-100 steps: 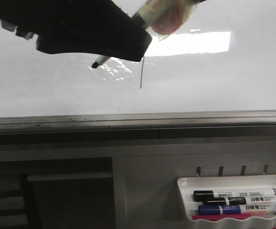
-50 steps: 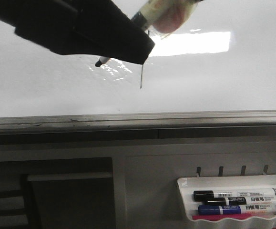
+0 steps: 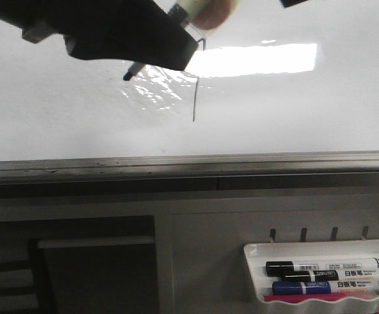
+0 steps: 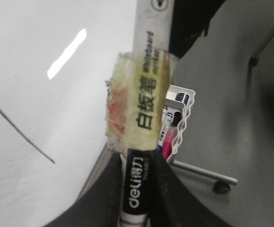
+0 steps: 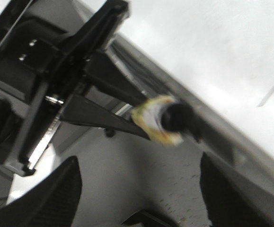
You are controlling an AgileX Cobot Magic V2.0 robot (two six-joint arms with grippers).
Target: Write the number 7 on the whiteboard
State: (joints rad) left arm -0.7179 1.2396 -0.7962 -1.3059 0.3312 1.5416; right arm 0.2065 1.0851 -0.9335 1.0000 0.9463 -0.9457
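Front view: the whiteboard (image 3: 294, 118) fills the upper half, and the number 7 (image 3: 194, 98) on it is only partly visible. Its long downstroke runs down just below the glare patch (image 3: 254, 59), and a small hook at its top shows beside the left tool (image 3: 143, 42); the top stroke itself is hidden behind that tool. The left tool pinches the marker (image 3: 131, 72), whose dark tip sits to the left of the downstroke; whether it touches the board cannot be told. Below the whiteboard, the marker tray (image 3: 320, 252) holds spare pens.

Left wrist view: the left tool (image 4: 137, 189) is pressed together on the marker (image 4: 148, 90), which has a yellowish taped wrap round its barrel. The downstroke (image 4: 21, 135) shows as a thin dark line on the whiteboard (image 4: 47, 56).

Right wrist view: the right tool (image 5: 137, 198) stands spread, gripping nothing, away from the whiteboard (image 5: 212, 52).

Judgement: the writing looks largely finished; at most the top stroke may need checking.
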